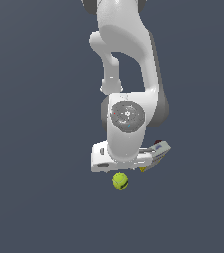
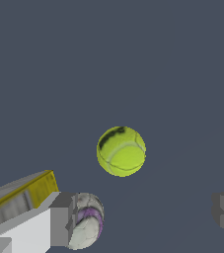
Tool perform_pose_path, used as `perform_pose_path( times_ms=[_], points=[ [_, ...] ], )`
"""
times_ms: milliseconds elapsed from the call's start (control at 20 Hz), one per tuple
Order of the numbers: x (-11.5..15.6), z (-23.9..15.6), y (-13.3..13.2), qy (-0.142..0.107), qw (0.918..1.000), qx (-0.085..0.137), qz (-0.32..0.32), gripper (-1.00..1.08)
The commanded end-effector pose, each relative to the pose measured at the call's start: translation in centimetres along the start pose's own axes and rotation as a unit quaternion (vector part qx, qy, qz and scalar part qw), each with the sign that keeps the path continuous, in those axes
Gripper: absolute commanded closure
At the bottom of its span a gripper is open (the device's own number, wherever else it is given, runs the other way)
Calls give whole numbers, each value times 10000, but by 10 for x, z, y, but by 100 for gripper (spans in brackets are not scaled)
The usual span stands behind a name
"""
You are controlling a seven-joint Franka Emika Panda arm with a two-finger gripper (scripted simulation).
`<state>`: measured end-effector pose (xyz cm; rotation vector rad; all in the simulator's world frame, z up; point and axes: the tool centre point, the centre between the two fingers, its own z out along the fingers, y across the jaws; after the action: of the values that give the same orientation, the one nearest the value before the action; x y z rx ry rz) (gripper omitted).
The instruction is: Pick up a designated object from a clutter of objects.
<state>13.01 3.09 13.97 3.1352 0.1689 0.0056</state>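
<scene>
The yellow-green tennis ball [image 1: 121, 181] with a dark printed mark lies on the dark floor just below my hand in the exterior view. In the wrist view the tennis ball [image 2: 121, 151] sits ahead of my gripper [image 2: 143, 213], apart from both fingers. The gripper is open, its jaws far apart with nothing between them. A white ball [image 2: 87, 221] with purple marks sits right beside one finger [image 2: 59, 220], partly hidden by it. The white-and-yellow box [image 2: 22, 197] lies just past that ball.
In the exterior view the box [image 1: 159, 149] pokes out from behind the hand on the exterior view's right, and the white ball is hidden by the hand. The arm [image 1: 126, 59] rises above the clutter. Dark floor [image 1: 34, 148] lies all around.
</scene>
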Motion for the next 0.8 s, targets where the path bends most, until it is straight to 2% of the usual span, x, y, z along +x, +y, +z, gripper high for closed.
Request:
perform_pose_path(
  times_ms=[0, 350, 750],
  points=[
    [6, 16, -2, -1, 10000, 3, -41, -92],
    [13, 44, -6, -15, 9999, 9, -106, -92],
    [13, 51, -7, -23, 9999, 11, -113, -92]
  ],
)
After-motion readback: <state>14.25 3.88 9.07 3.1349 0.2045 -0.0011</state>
